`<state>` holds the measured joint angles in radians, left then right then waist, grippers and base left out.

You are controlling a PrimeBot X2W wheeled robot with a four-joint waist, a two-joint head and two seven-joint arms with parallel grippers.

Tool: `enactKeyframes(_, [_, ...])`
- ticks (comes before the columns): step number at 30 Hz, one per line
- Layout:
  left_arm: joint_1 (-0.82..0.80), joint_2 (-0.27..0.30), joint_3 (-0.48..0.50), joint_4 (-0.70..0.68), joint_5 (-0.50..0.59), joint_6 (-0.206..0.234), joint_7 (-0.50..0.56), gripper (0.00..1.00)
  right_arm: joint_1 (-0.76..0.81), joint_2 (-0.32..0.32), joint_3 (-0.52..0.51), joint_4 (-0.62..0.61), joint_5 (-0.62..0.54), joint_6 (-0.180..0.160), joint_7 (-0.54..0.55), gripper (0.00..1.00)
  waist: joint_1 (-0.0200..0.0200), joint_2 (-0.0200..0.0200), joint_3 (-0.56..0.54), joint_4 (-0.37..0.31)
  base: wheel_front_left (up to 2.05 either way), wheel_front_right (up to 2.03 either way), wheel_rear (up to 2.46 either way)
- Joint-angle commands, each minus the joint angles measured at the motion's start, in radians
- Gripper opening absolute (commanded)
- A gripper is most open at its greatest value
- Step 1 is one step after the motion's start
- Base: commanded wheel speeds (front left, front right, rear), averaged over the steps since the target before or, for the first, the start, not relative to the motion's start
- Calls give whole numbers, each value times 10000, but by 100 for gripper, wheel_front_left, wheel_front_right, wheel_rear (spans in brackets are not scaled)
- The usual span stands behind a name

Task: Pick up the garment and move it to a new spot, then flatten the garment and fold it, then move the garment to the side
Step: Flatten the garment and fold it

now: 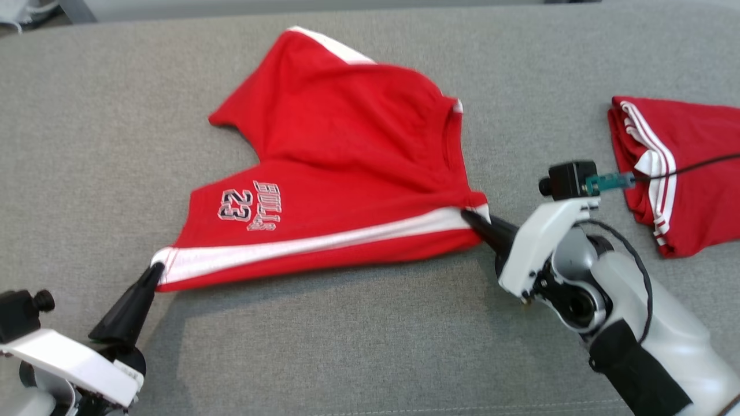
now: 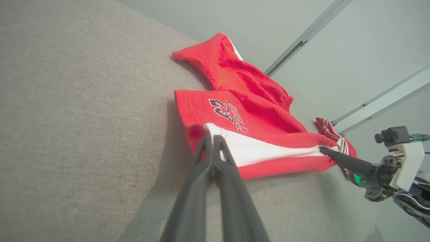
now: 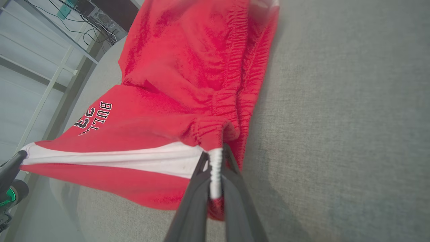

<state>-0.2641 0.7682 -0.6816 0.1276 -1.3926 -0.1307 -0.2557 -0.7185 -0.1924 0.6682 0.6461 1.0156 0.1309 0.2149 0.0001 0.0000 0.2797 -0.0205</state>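
Observation:
The garment (image 1: 347,156) is a pair of red shorts with white side stripes and a "23" print, spread on the grey surface. My left gripper (image 1: 155,270) is shut on the hem corner of the near leg, at the white stripe; the left wrist view shows that pinch on the garment (image 2: 255,134) by my left gripper (image 2: 212,138). At the waistband end of the same stripe, my right gripper (image 1: 469,217) is shut on the fabric. The right wrist view shows the garment (image 3: 188,84) bunched at my right gripper (image 3: 215,155). The near edge hangs stretched and lifted between both grippers.
A second red garment with white stripes (image 1: 676,167) lies folded at the right of the grey padded surface (image 1: 87,144). A black cable crosses it from my right wrist camera. Bare grey cloth stretches left and near.

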Motion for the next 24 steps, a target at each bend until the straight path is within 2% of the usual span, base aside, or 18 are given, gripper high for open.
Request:
enactKeyframes(1, [29,399,434,40,-5,0,-60,0,587,-195,-115,-511,-92,-2,164,0,-1,0,-443,7,0,0,0])
enactKeyframes(5, [469,146,543,273,-7,0,-60,0,1432,-491,-435,-1163,-119,-2,483,0,-1,0,-869,-18,0,0,0])
enactKeyframes(6, [857,-159,790,425,61,0,-60,0,2157,-603,-759,-1706,-220,-2,696,0,-1,0,-1095,-48,0,0,0])
enactKeyframes(10, [1256,-405,871,565,189,0,-60,0,2729,-650,-1075,-2054,-389,-2,1042,0,-1,0,-1277,-64,0,0,0])
enactKeyframes(16, [1713,-417,384,470,440,0,-60,0,3432,-776,-1572,-2700,-655,-2,1697,0,-1,0,-1609,-43,0,0,0])
enactKeyframes(24, [2165,-660,782,204,825,0,-61,0,4441,-749,-2071,-4087,-1100,-2,1868,0,-1,0,-2099,57,0,0,0])
